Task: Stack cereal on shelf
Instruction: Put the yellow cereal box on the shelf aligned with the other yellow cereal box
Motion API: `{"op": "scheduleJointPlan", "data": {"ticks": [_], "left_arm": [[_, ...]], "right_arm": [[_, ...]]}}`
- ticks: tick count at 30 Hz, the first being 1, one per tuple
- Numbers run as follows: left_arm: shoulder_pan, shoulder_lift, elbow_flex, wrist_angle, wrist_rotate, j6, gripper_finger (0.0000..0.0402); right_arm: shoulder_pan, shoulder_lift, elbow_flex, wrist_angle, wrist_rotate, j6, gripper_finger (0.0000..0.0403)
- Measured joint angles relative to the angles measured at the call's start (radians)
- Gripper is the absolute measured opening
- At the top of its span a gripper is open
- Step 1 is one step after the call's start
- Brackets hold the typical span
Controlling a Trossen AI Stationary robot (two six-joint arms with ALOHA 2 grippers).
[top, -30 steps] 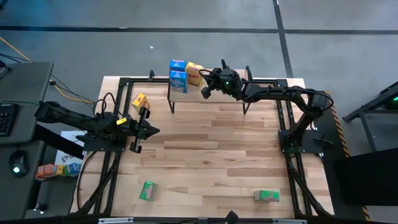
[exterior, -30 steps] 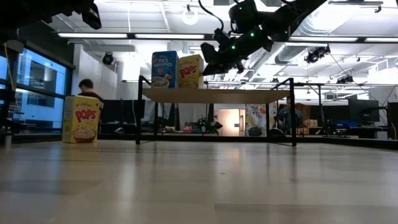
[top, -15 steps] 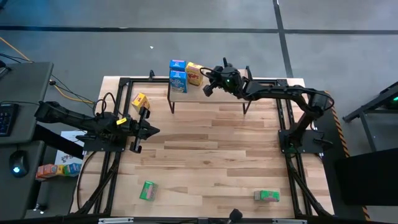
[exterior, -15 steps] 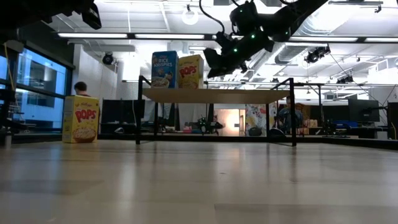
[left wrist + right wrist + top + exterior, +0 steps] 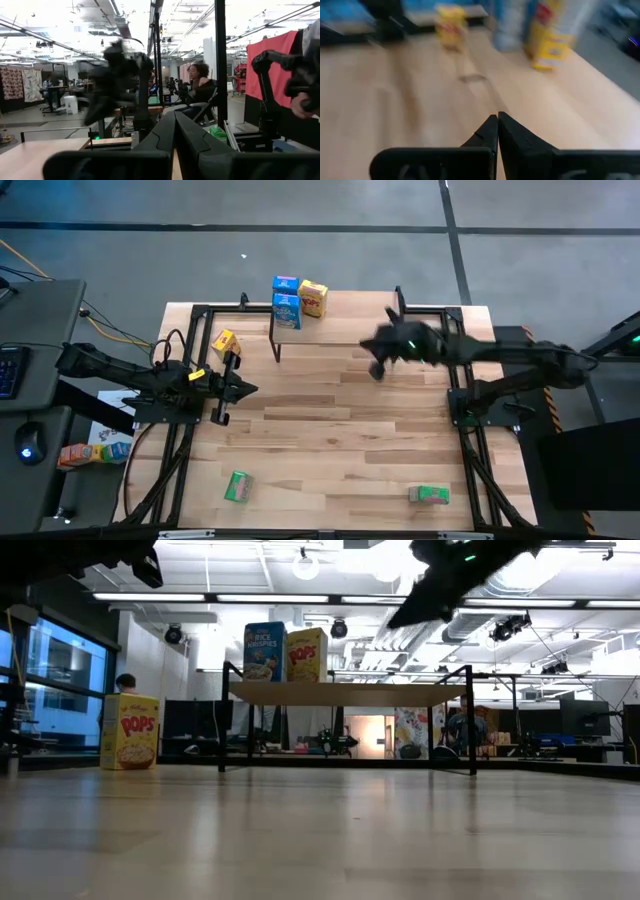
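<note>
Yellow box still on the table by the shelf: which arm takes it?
Left. Its shut pincer sits nearest the small yellow cardboard cereal box; the right pincer, also shut and empty, is across the light wood shelf.

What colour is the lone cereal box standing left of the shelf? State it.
Yellow with red "POPS" print; the low view shows it best.

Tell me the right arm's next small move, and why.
Probably keep drawing back from the shelf toward the table's right side. The right claw is shut and empty, clear of the shelf, which already bears two blue boxes and a yellow box.
</note>
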Motion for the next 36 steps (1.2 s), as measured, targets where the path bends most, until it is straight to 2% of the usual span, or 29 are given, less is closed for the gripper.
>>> {"op": "scheduleJointPlan", "data": {"ticks": [3,6,9,11,14,16,20,24,32,36], "left_arm": [[0.000,0.000,0.000,0.000,-0.001,0.000,0.0003],[0.000,0.000,0.000,0.000,-0.002,0.006,0.0003],[0.000,0.000,0.000,-0.001,-0.002,0.041,0.0003],[0.000,0.000,0.000,-0.001,-0.002,0.057,0.0003],[0.000,0.000,0.000,-0.002,-0.004,0.077,0.0003],[-0.001,0.000,0.000,0.002,-0.060,0.080,0.0004],[0.000,0.007,0.000,-0.059,-0.311,0.036,0.0025],[0.000,0.012,0.009,-0.168,-0.505,-0.008,0.0084],[0.021,0.040,0.235,-0.751,-0.857,-0.201,0.0237],[0.104,0.073,0.369,-1.088,-0.895,-0.378,0.0281]], "right_arm": [[0.107,-0.106,-0.187,0.287,-0.008,0.013,0.0000],[0.183,-0.149,-0.348,0.629,-0.053,0.010,0.0000],[0.222,-0.149,-0.443,0.902,-0.102,-0.001,0.0000],[0.231,-0.142,-0.466,0.986,-0.112,-0.030,0.0000],[0.233,-0.142,-0.467,1.000,-0.113,-0.066,0.0000],[0.229,-0.142,-0.461,1.001,-0.113,-0.078,0.0000],[0.228,-0.142,-0.461,1.007,-0.113,-0.087,0.0000],[0.228,-0.142,-0.461,0.992,-0.112,-0.094,0.0000],[0.228,-0.142,-0.461,0.979,-0.088,-0.094,0.0000],[0.228,-0.142,-0.460,0.976,-0.088,-0.094,0.0000]]}}
